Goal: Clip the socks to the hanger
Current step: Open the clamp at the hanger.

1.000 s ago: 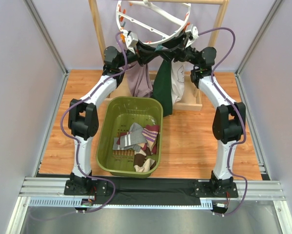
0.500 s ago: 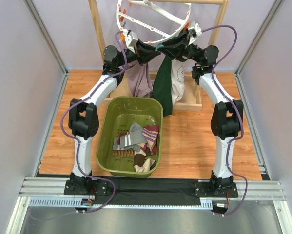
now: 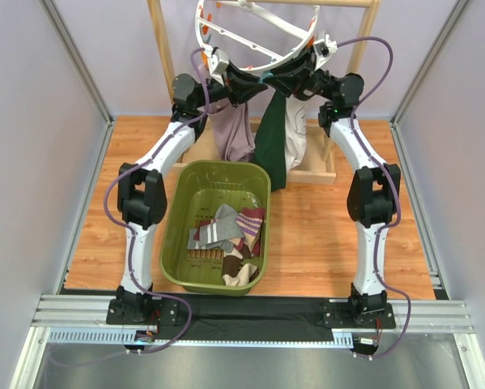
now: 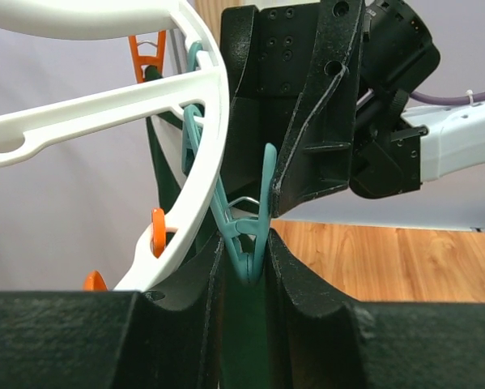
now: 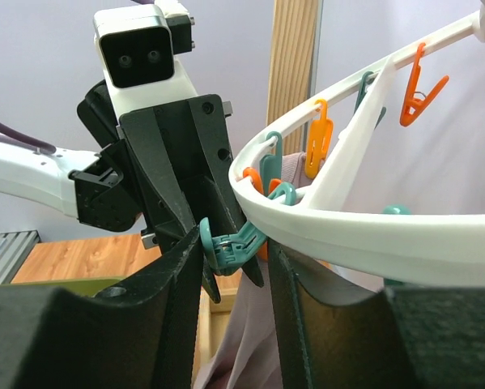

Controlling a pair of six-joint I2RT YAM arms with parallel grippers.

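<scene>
**A:** Left claw (image 4: pixel 244 267): how is it set?

**B:** Nearly closed, with only a narrow slot between the fingers. The end of a teal clip fills that slot, so the claw has the clip pinched. The dark green sock hangs behind and below the clip.

**A:** And the right claw (image 5: pixel 234 247)?

**B:** It is partly closed around that same teal clip. In the right wrist view the clip lies across the gap, and both fingers look to be pressing on it.

**A:** Where is all this in the overhead view?

**B:** At the top centre. The two claws meet nose to nose under the near rim of the hanger (image 5: pixel 363 235), the white ring hung on the wooden rack (image 3: pixel 159 40). An orange clip (image 5: pixel 419 85) dangles from the rim at the upper right of the right wrist view.

**A:** And the other socks?

**B:** A lilac-grey sock (image 3: pixel 234 134) hangs just left of the green one, below the ring. A white sock hangs just right of the green one, and the rest lie in the olive basket (image 3: pixel 177 235) at the centre of the overhead view. In there are a grey striped sock (image 3: pixel 218 231), a maroon striped sock (image 3: pixel 254 219) to its right, and an argyle sock (image 3: pixel 236 269) nearest the bottom.
</scene>
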